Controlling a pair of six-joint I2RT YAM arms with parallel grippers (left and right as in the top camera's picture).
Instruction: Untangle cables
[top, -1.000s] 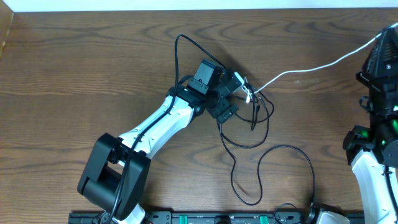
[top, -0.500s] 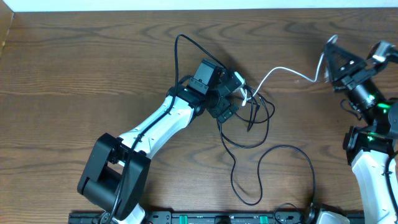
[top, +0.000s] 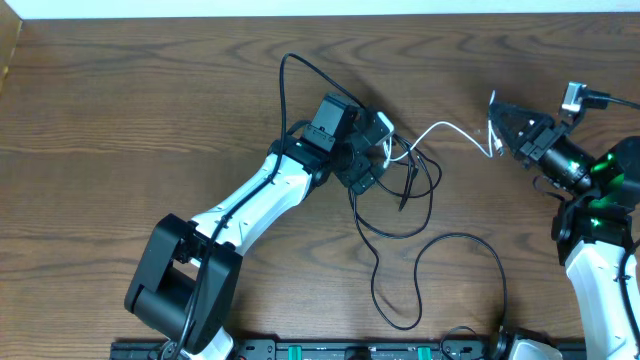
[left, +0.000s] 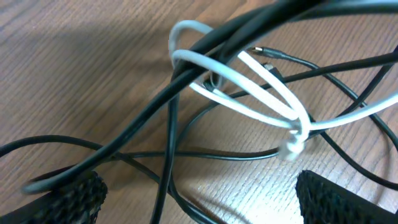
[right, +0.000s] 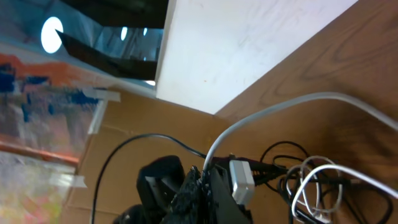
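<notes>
A tangle of thin black cables (top: 420, 215) and one white cable (top: 450, 126) lies at the table's middle. My left gripper (top: 374, 152) sits open at the tangle's left side. In the left wrist view its fingers (left: 199, 202) are wide apart, with black cables (left: 168, 143) running between them and the white cable's loops (left: 249, 93) and white plug (left: 292, 147) just ahead. My right gripper (top: 497, 130) is shut on the white cable to the right of the tangle. The right wrist view shows the white cable (right: 280, 106) leaving the closed fingers (right: 205, 182).
A long black loop (top: 470, 240) trails toward the table's front edge. The left arm (top: 250, 200) crosses from the front left to the middle. A white wall (right: 249, 37) and cardboard lie beyond the table's far edge.
My right gripper has swung down and left toward the tangle with the white cable in it. The white cable has gone from taut to slack and curved. The left gripper has stayed in place.
</notes>
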